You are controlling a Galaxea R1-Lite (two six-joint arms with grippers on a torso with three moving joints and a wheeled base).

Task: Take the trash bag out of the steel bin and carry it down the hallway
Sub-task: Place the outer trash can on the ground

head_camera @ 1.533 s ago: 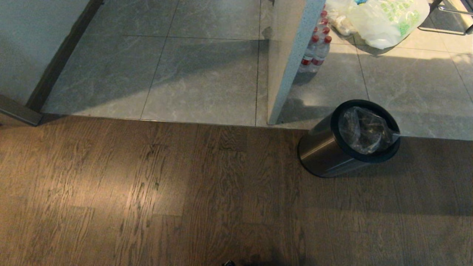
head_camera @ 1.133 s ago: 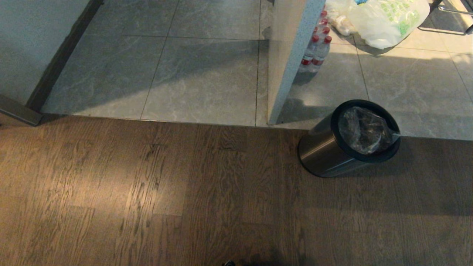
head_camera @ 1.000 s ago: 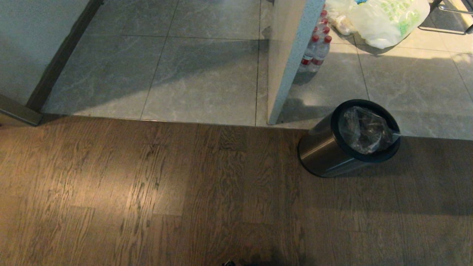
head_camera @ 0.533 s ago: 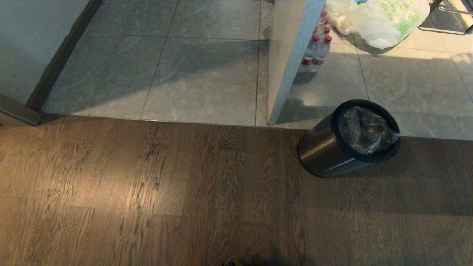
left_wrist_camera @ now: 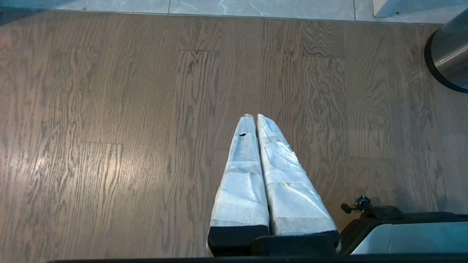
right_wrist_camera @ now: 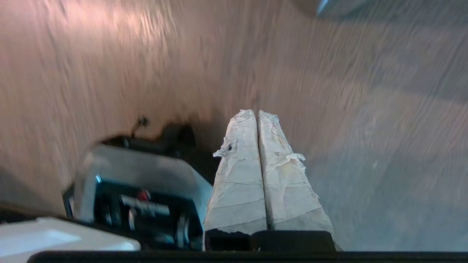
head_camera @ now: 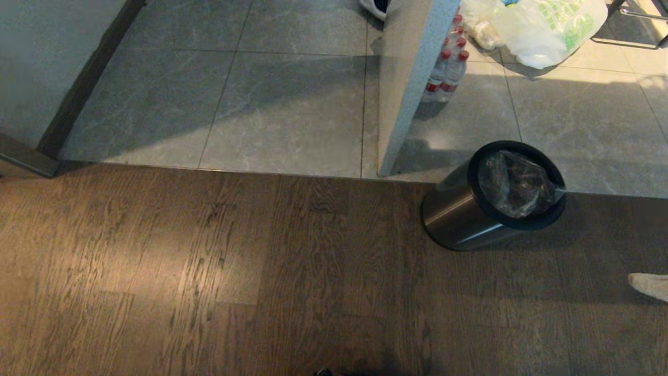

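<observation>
Beside the pillar [head_camera: 412, 78], the steel bin [head_camera: 459, 214] holds the trash bag [head_camera: 514, 183], nearer the right hand [right_wrist_camera: 256, 113], fingers together over plank floor; left hand [left_wrist_camera: 255, 116] likewise pressed together.

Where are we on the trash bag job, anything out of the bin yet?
Nothing done: the trash bag sits inside the steel bin, rim untouched. In hand: the right gripper is shut, empty, over the wood floor, its tip at the head view's right edge. The left gripper is shut, parked. Left: reach, grasp, lift, carry onto the hallway tiles.
</observation>
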